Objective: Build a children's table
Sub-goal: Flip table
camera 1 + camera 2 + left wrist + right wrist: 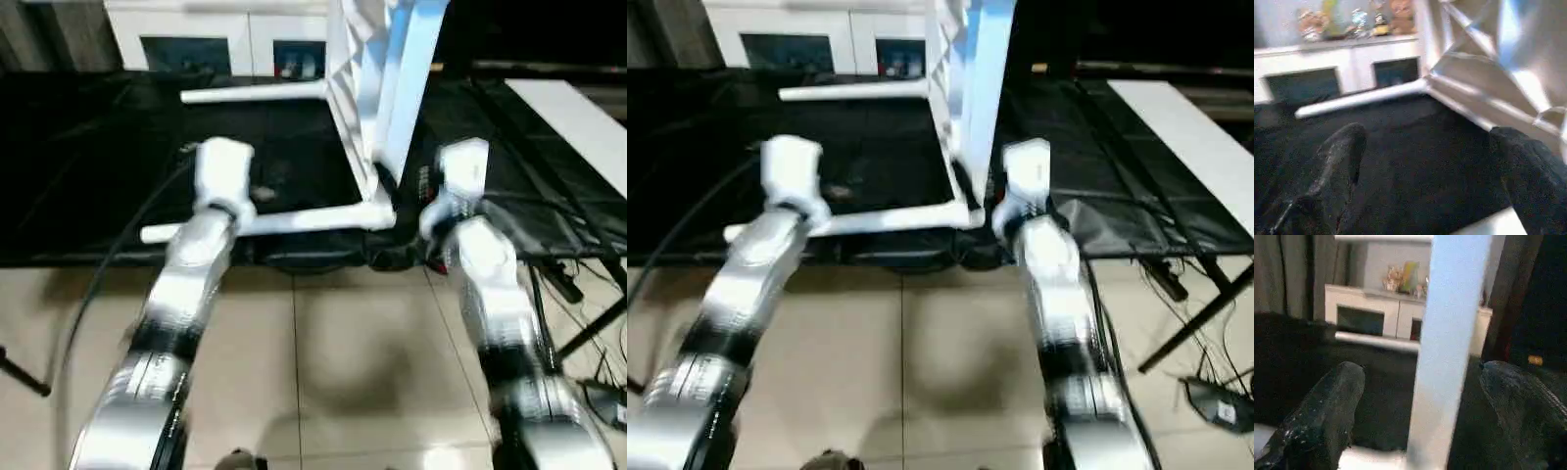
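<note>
The table top (377, 78) is seen standing on its edge on the black bench (88, 196), at 12 o'clock from the robot. At least three legs (284, 220) are fitted and point toward 9 o'clock. The left pincer (1425, 181) is held wide open over the bench, with nothing gripped. The right pincer (1420, 416) is also wide open, and the top's edge is seen between its fingers, not gripped. A white cabinet (225, 34) is placed behind the bench.
</note>
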